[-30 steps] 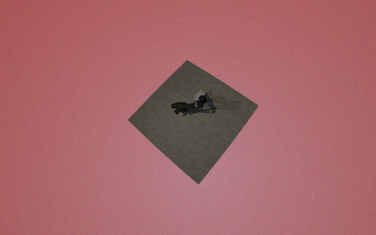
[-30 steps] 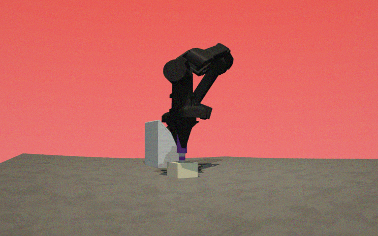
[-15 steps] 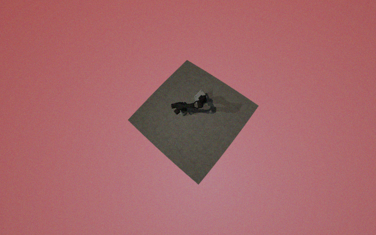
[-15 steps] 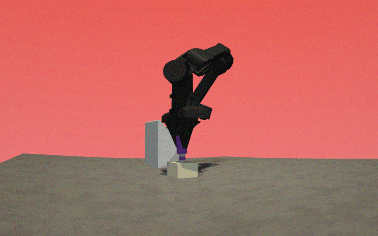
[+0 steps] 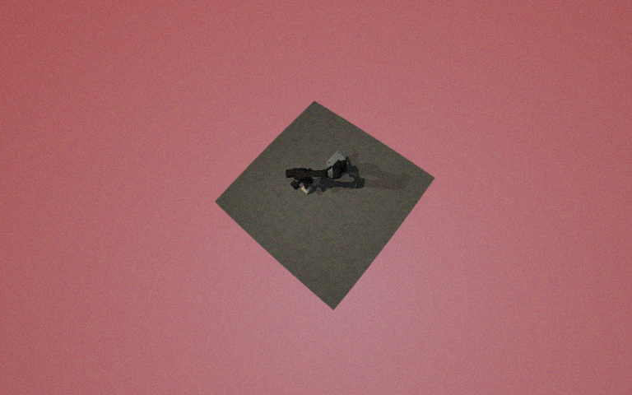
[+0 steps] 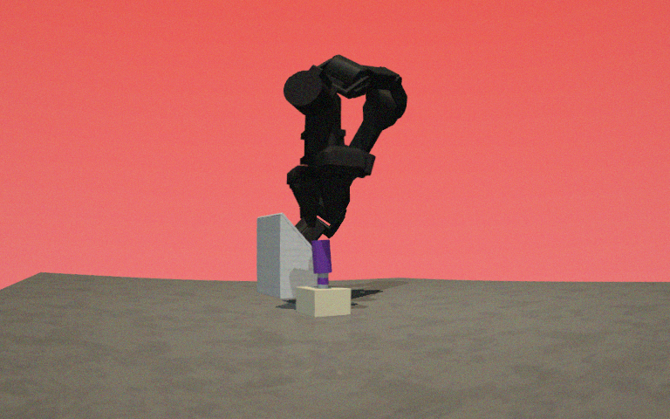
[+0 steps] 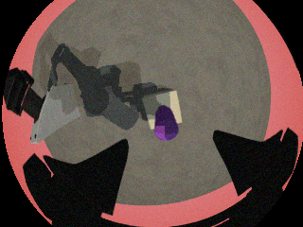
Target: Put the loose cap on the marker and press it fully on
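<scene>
The purple cap (image 6: pixel 321 256) (image 7: pixel 166 125) sits upright over the top of the marker (image 6: pixel 323 281). A short grey stretch and a purple band of the marker show below the cap's rim. Whether the cap is fully clicked on cannot be told. The marker stands in the cream holder block (image 5: pixel 305 189) (image 6: pixel 332 303) (image 7: pixel 175 106). My gripper (image 6: pixel 322 229) (image 7: pixel 173 140) is open and empty, above the cap. In the wrist view its fingers stand wide apart on either side, clear of the cap. The marker's upper part is hidden inside the cap.
A tall light-grey block with a sloping top (image 5: pixel 334 157) (image 6: pixel 270 254) (image 7: pixel 59 113) stands behind and left of the holder block in the exterior view, close to the arm. The arm's shadow falls on the table (image 5: pixel 324 254) (image 6: pixel 432 353) around the holder block.
</scene>
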